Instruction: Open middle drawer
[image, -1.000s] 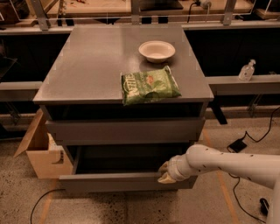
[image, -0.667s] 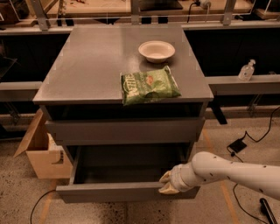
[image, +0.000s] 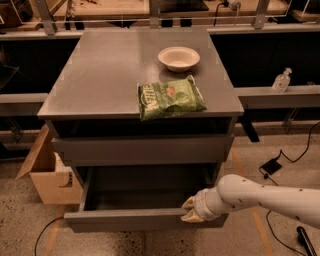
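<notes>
The middle drawer (image: 130, 220) of the grey cabinet stands pulled well out, and its shallow grey interior (image: 145, 192) looks empty. My gripper (image: 192, 211) sits at the right part of the drawer's front slab, closed over its top edge. My white arm (image: 265, 197) comes in from the lower right. The taller top drawer (image: 142, 150) above is closed. The lowest drawer is hidden under the open one.
A green chip bag (image: 170, 97) and a white bowl (image: 179, 57) lie on the cabinet top (image: 100, 75). An open cardboard box (image: 47, 175) stands on the floor at the left. A clear bottle (image: 282, 80) is on the right ledge. A power brick with cables (image: 272, 166) lies on the floor at the right.
The middle drawer has slid further out toward the camera. My gripper has moved with its front edge, toward me.
</notes>
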